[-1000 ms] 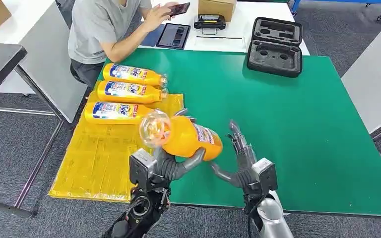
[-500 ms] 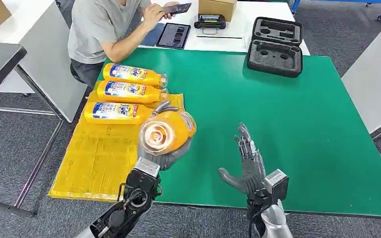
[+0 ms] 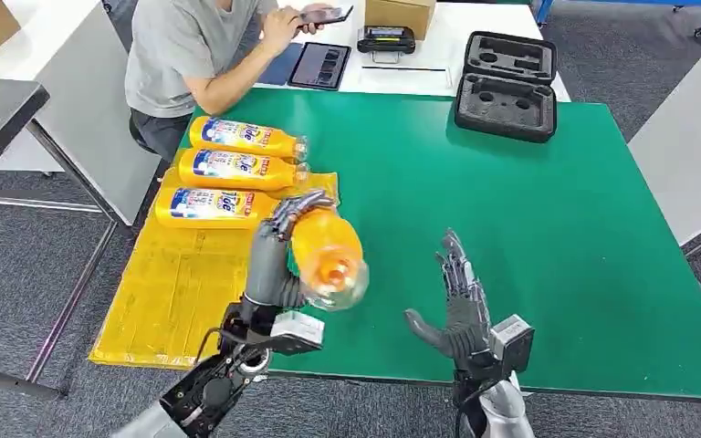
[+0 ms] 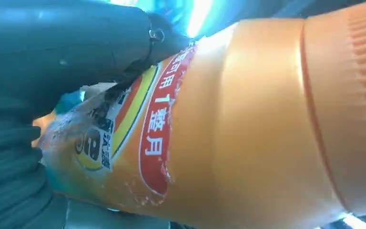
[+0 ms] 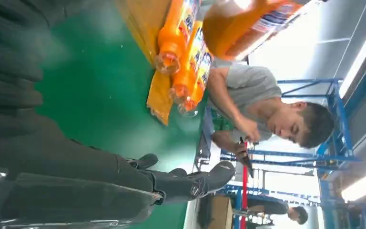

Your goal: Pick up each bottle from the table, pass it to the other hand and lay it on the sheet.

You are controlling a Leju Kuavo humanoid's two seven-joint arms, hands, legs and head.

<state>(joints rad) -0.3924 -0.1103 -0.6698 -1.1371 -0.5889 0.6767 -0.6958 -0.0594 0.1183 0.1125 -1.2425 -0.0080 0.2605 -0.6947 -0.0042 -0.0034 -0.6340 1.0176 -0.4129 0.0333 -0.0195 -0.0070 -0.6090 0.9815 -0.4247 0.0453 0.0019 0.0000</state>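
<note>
Orange bottle (image 3: 327, 246) held in the left hand (image 3: 278, 246), lifted above the green table (image 3: 548, 237) near its front-left edge, just at three o'clock of the yellow sheet (image 3: 183, 292). Clear cap end tipped toward six o'clock, base toward twelve. Dark fingers (image 3: 294, 206) curled over the far side of the body; in the left wrist view, thumb pressed against the label of the same bottle (image 4: 248, 124), grip tight.

Right hand (image 3: 461, 301) raised over the table at three o'clock of the bottle, well apart from it, fingers spread and pointing toward twelve, holding nothing. Same fingers (image 5: 190, 183) seen extended in the right wrist view.

Three more bottles (image 3: 237, 169) lying side by side on the far end of the sheet, caps toward three o'clock, at eleven o'clock of the held one.

Seated at twelve o'clock beyond the sheet, a person (image 3: 192, 46) with a phone (image 3: 327, 14). Black moulded case (image 3: 506, 87) at the table's far edge, one o'clock.
</note>
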